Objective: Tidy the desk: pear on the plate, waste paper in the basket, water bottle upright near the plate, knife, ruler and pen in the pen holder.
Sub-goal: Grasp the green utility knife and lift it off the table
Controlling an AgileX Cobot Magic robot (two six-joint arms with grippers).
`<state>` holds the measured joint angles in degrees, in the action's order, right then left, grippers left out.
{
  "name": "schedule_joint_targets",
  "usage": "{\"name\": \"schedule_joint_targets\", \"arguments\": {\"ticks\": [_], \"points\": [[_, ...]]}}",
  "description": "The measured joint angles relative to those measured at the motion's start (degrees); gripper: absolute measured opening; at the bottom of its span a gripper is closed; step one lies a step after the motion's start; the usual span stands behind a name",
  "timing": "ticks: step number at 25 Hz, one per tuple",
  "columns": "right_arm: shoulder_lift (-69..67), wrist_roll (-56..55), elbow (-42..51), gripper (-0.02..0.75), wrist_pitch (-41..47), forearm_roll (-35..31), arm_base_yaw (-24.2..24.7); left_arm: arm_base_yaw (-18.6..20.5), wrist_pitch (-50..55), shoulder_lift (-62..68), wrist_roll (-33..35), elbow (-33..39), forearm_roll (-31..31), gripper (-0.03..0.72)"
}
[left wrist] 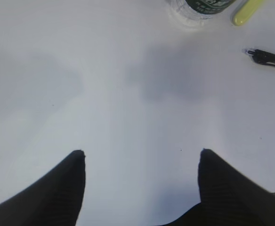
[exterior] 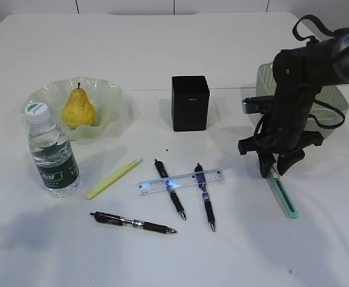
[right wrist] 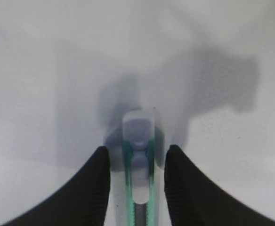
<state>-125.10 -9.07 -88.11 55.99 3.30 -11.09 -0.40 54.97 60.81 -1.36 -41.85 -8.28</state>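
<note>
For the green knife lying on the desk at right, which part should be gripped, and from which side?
Grip the knife near its upper end, from straight above, one finger on each long side. It lies flat and narrow on the desk, so only its slim width offers a hold. The right end effector already straddles that end.

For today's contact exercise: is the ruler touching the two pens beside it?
Touching. The exterior view shows the ruler lying straight across both pens.
</note>
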Motion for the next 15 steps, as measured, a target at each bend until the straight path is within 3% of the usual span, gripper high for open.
{"name": "schedule_joint_targets", "arguments": {"ticks": [15], "points": [[0.0,-0.53,-0.1,0.111,0.11,0.0,0.0,0.0,-0.09,0.0,0.0,0.0,0.0,0.527]]}}
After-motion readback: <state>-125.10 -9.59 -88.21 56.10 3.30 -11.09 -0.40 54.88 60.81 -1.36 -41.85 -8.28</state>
